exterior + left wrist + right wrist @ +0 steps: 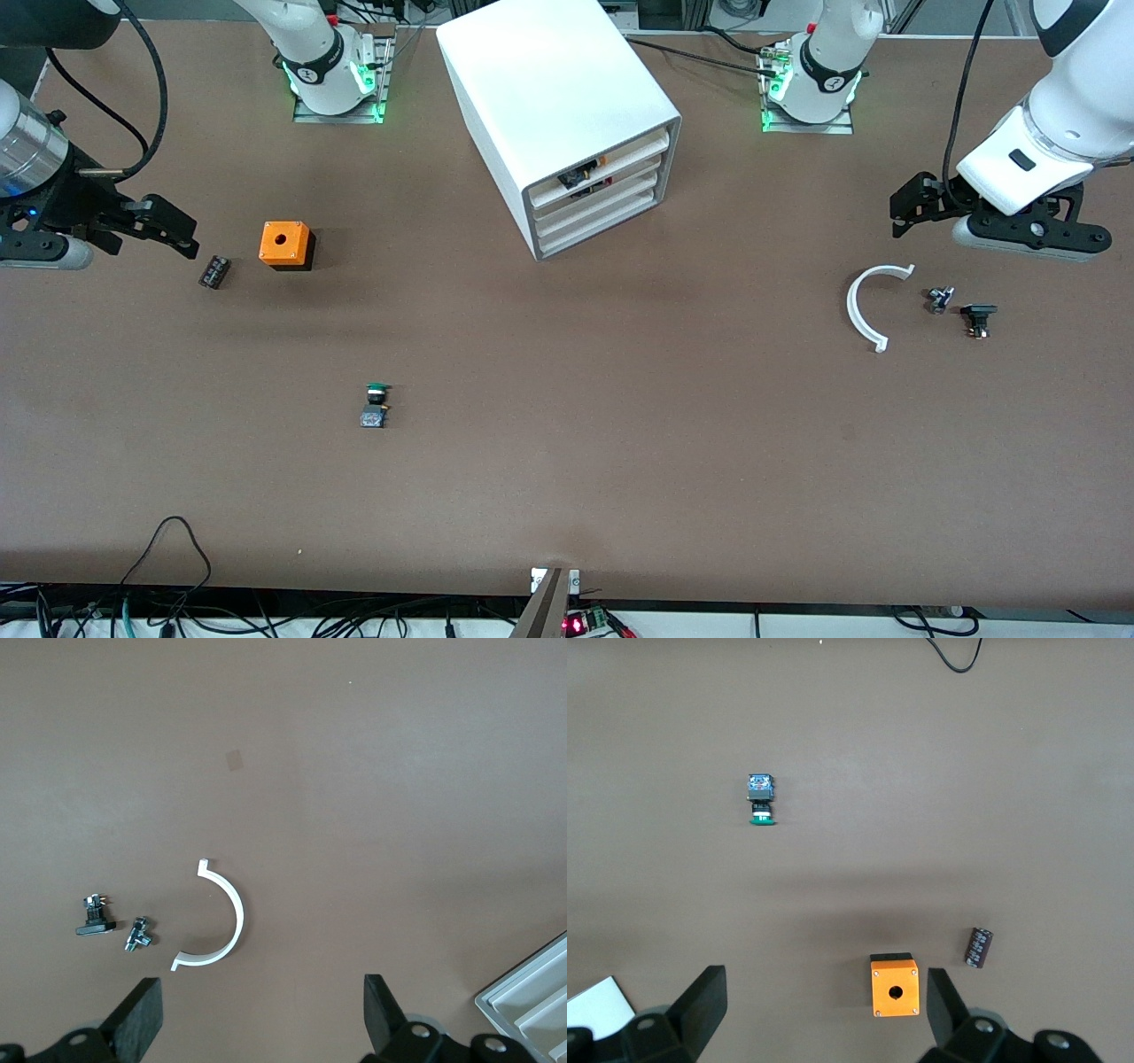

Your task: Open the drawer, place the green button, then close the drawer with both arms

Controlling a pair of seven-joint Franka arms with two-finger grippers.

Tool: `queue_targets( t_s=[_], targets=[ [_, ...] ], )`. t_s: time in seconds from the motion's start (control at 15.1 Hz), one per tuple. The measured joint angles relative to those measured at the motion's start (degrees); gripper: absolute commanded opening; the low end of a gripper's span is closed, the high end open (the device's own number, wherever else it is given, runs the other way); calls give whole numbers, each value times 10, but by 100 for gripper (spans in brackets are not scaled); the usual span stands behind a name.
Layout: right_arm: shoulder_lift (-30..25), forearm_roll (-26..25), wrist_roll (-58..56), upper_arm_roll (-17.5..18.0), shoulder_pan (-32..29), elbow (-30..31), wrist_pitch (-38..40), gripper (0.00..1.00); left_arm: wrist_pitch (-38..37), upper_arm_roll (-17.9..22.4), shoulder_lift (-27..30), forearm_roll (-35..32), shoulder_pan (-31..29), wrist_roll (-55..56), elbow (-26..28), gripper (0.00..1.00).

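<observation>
The white cabinet (554, 89) stands at the table's middle, close to the arms' bases. Its four drawers (611, 199) all sit pushed in. The green-capped button (376, 405) lies on the table nearer the front camera than the cabinet, toward the right arm's end. It also shows in the right wrist view (762, 799). My right gripper (173, 230) is open and empty, up over the table beside the orange cube (285, 245). My left gripper (911, 208) is open and empty, up over the table at the left arm's end.
A small black part (214, 271) lies by the orange cube (895, 987). A white half ring (873, 306) and two small black parts (939, 299) (978, 319) lie under the left gripper (263, 1019). Dark items show at the top two drawers' edge (580, 180).
</observation>
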State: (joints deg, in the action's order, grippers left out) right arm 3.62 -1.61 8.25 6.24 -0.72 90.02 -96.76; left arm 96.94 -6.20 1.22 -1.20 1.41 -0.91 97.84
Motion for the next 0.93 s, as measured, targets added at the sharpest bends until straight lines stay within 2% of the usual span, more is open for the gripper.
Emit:
queue_targets(
  t_s=[0.66, 0.93],
  targets=[
    [1, 0, 0, 0, 0, -1, 6, 100, -6, 0, 0, 0, 0, 0, 0, 100],
    [31, 1, 0, 1, 0, 5, 12, 100, -17, 1, 0, 0, 0, 0, 0, 100]
  ],
)
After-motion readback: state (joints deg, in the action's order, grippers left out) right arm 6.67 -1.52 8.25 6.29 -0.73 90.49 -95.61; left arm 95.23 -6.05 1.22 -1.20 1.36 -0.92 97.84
